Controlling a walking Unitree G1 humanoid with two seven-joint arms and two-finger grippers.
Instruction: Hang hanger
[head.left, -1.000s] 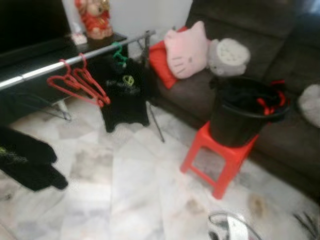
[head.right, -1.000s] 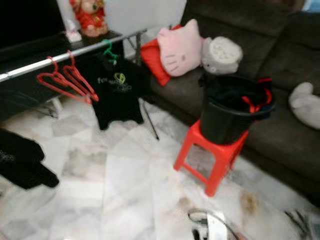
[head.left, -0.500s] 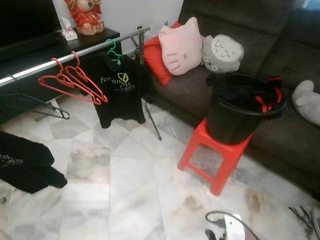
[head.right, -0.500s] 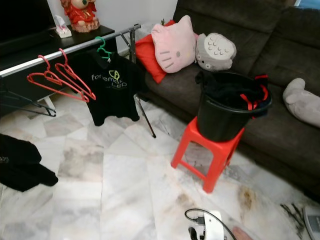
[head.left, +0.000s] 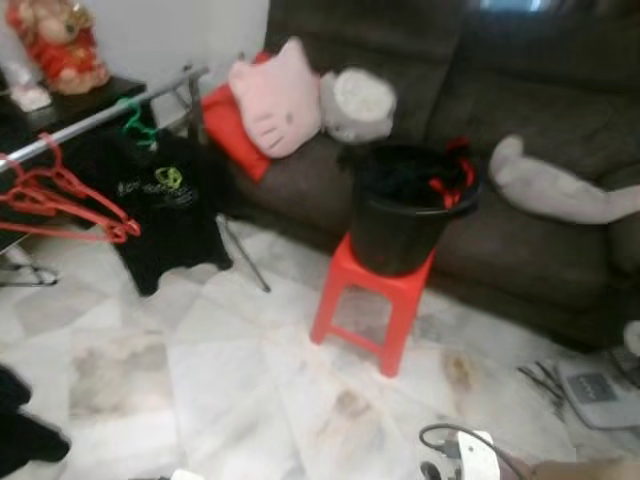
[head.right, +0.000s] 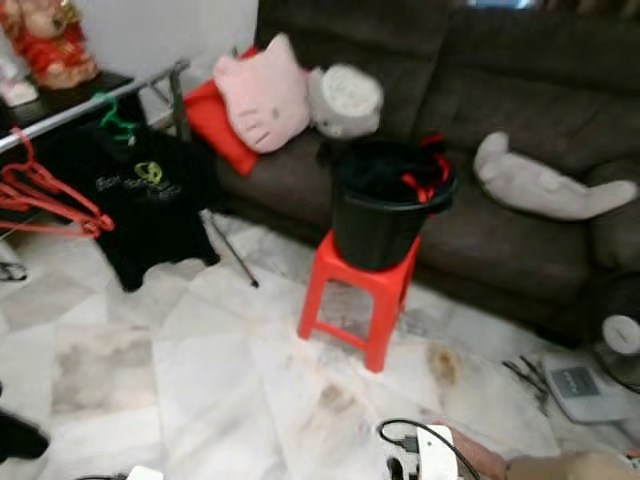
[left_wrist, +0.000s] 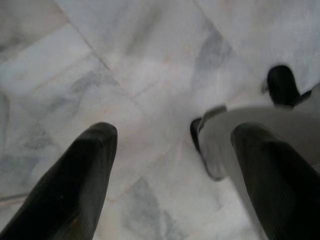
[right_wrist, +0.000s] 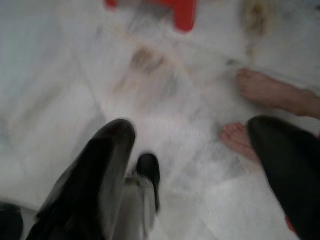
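Note:
A metal clothes rail (head.left: 95, 118) runs along the left, with red hangers (head.left: 60, 200) on it. Beside them a green hanger (head.left: 135, 118) carries a black T-shirt (head.left: 165, 205). A black bucket (head.left: 405, 215) stands on a red stool (head.left: 375, 300) in front of the sofa. It holds dark clothes with red trim (head.left: 450, 178). In the left wrist view my left gripper (left_wrist: 175, 132) hangs open over the marble floor with nothing in it. My right gripper (right_wrist: 192, 127) is also open and empty above the floor.
A dark sofa (head.left: 540, 90) with a pink cat cushion (head.left: 270, 95), a red cushion and grey plush toys fills the back. On the floor lie a bathroom scale (head.right: 575, 385) and a black garment (head.left: 20, 435). A person's bare feet (right_wrist: 270, 95) stand near my right gripper.
The camera has swung to the right, so the rail and T-shirt now sit further left and the stool with the bucket nearer the middle. Nothing itself has moved.

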